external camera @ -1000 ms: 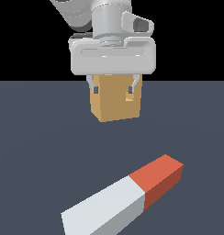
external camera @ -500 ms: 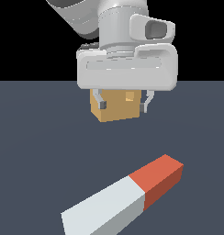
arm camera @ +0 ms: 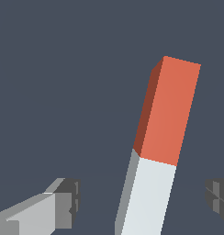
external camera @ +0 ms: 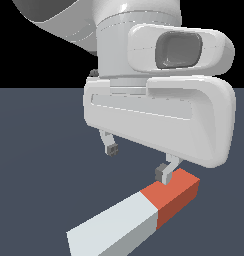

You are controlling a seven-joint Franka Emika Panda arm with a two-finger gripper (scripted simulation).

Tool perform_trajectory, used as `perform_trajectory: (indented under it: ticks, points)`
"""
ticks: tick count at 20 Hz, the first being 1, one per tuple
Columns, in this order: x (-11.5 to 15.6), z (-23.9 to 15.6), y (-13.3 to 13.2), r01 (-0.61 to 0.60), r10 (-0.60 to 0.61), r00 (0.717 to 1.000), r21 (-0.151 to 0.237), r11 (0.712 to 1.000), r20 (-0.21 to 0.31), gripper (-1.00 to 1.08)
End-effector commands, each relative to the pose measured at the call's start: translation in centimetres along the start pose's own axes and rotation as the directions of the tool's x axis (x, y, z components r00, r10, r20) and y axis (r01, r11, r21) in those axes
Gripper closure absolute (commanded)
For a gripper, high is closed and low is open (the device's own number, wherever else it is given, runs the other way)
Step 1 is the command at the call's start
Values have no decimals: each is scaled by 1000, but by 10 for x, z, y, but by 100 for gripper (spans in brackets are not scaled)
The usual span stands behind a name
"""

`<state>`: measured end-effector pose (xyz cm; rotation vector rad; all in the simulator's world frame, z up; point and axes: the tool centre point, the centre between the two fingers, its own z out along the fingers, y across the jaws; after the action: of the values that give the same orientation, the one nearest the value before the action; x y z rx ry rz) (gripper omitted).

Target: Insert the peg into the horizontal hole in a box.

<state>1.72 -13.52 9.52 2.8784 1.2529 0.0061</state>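
The peg [external camera: 139, 215] lies flat on the dark floor, red-orange end toward the exterior view's right, white part toward its left. My gripper [external camera: 140, 161] is open and hangs above the peg near its red end; one fingertip [external camera: 164, 173] is just over the red part. In the wrist view the peg [arm camera: 157, 151] lies between the two spread fingers [arm camera: 63, 204], which do not touch it. The box and its hole are hidden behind my hand in the exterior view and out of the wrist view.
A flat dark grey-blue floor [external camera: 39, 165] spreads all round the peg. My large white hand body [external camera: 159, 120] fills the upper middle of the exterior view and blocks what lies behind it.
My hand has come forward and down toward the peg, growing large in the exterior view and covering the tan box that showed earlier. The peg has not moved.
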Motion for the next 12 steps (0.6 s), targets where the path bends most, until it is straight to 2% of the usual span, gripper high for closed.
perform_trajectory:
  ticks: [1,6,12]
  points:
    - [-16,8,8,-82,82,997,0,997,1,-92]
    - [-38,20,15,-190,190,982,2,982,3,-92]
    - [-48,25,17,-234,234,972,3,972,4,-92]
